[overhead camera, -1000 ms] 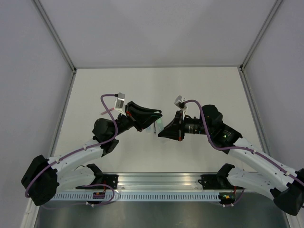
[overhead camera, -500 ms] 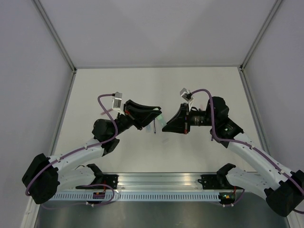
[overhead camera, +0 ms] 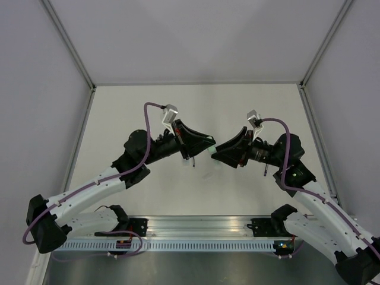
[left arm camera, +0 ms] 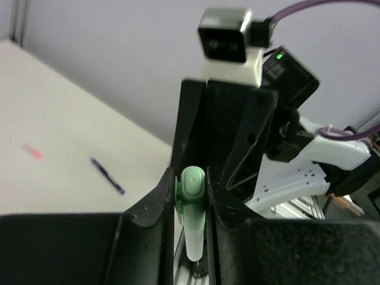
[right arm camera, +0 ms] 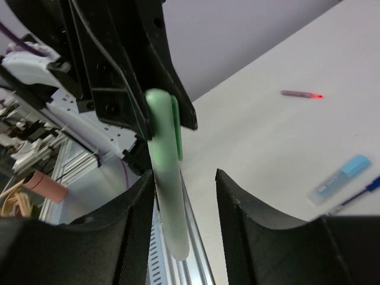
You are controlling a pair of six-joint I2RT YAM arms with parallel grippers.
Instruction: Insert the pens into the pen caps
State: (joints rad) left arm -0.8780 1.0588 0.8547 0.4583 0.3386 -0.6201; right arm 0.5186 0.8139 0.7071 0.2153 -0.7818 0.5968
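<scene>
My left gripper (left arm camera: 191,185) is shut on a pen with a mint green pen cap (left arm camera: 192,183). The clip faces left, and the pale barrel runs down between the fingers. Over the table's middle the left gripper (overhead camera: 207,148) meets the right gripper (overhead camera: 218,151) tip to tip, with the pen (overhead camera: 212,152) between them. From the right wrist the same pen (right arm camera: 164,160) leans along the left finger of my right gripper (right arm camera: 185,178). This gripper is open, with a wide gap to its other finger.
On the table lie a dark purple pen (left arm camera: 107,176) and a small pink piece (left arm camera: 32,152). The right wrist view shows a red-tipped pen (right arm camera: 301,94), a light blue cap (right arm camera: 339,180) and a blue pen (right arm camera: 358,193). The aluminium rail (overhead camera: 202,224) runs along the near edge.
The right gripper is opening to take the pen. Both grippers have shifted to the right, and the left one keeps its grip on the capped pen.
</scene>
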